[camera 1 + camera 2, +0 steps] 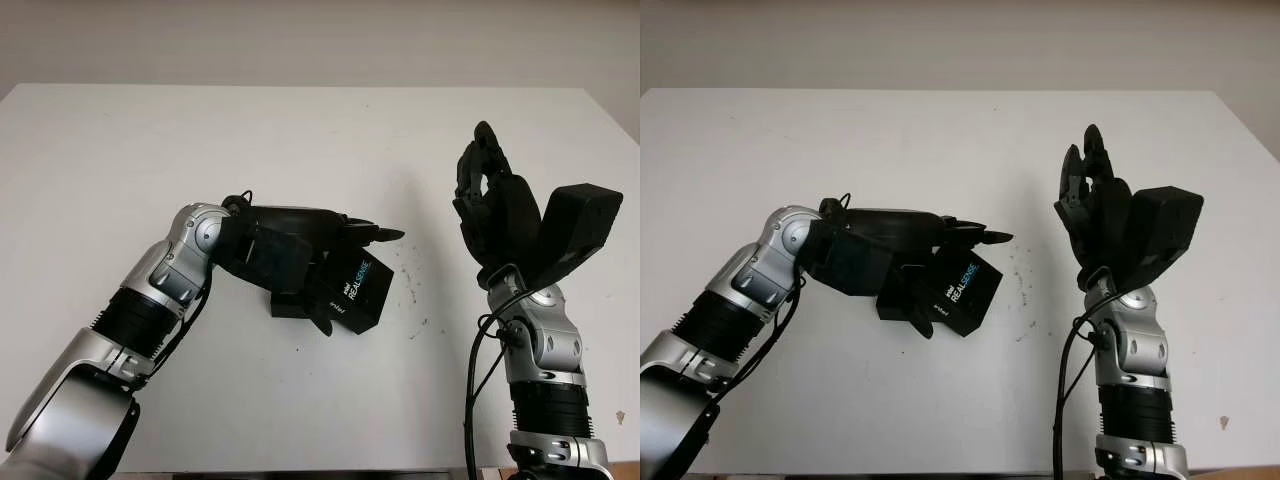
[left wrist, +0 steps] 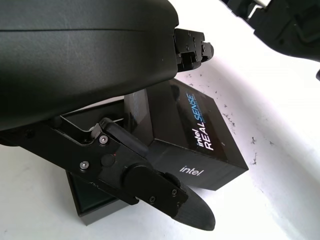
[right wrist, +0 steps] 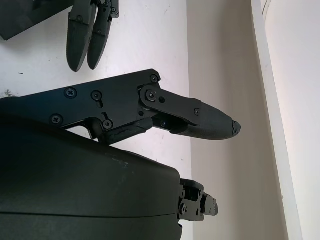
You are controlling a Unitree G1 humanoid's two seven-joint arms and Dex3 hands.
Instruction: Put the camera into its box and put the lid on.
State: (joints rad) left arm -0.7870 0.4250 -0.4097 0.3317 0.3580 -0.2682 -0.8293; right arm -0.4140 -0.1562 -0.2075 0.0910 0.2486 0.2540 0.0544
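The black lid [image 1: 352, 288] printed "intel REALSENSE" hangs tilted, its left side over the open black box base [image 1: 288, 305] on the white table [image 1: 300, 140]. My left hand [image 1: 360, 280] is mostly open around the lid, fingers [image 2: 192, 47] over its upper edge and the thumb [image 2: 165, 195] under its lower left side. In the left wrist view the lid [image 2: 200, 130] leans against the base [image 2: 92, 207]; the base's inside is mostly hidden, so I cannot tell what lies in it. My right hand [image 1: 495, 200] is raised upright at the right, open, well apart from the box.
Small dark specks [image 1: 410, 270] mark the table just right of the lid. The table's right edge [image 3: 257, 75] runs close past my right hand, with a pale wall beyond it.
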